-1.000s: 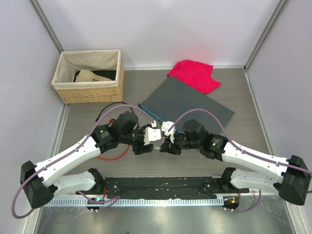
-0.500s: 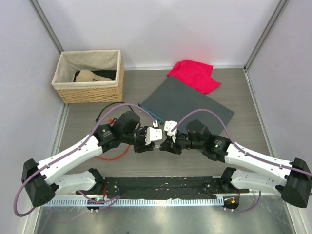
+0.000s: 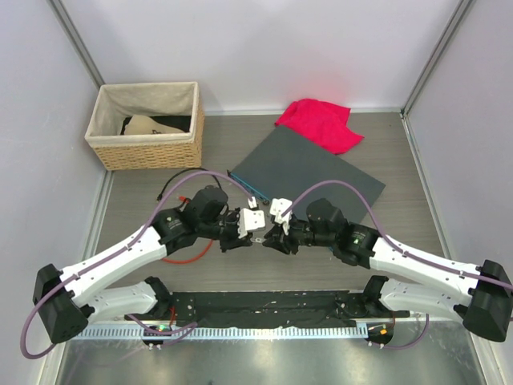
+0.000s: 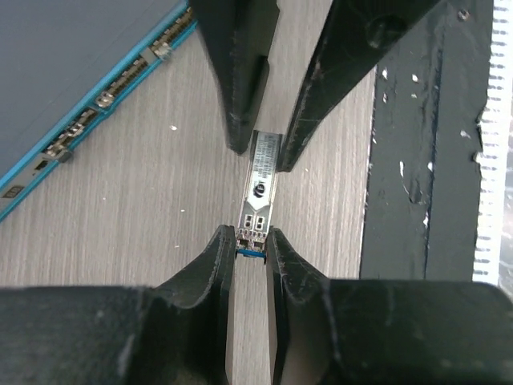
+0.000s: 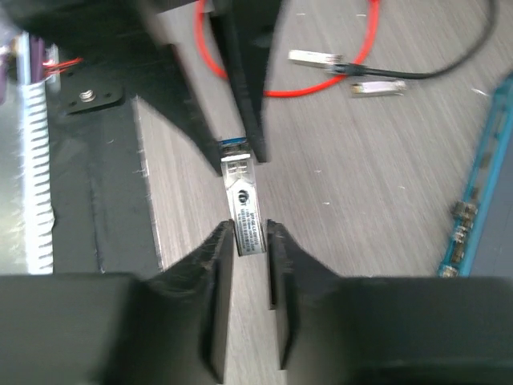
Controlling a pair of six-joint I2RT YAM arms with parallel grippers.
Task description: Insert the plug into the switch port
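Silver plug [image 4: 263, 180] lies between my two claws: left gripper [image 4: 250, 237] is clamped on its blue end, right gripper [image 5: 248, 230] flanks the label end, whether gripping I cannot tell.

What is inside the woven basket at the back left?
The woven basket has a pale cloth lining. A beige object lies on its dark bottom. The front wall covers the near part of the bottom, so anything there is hidden.
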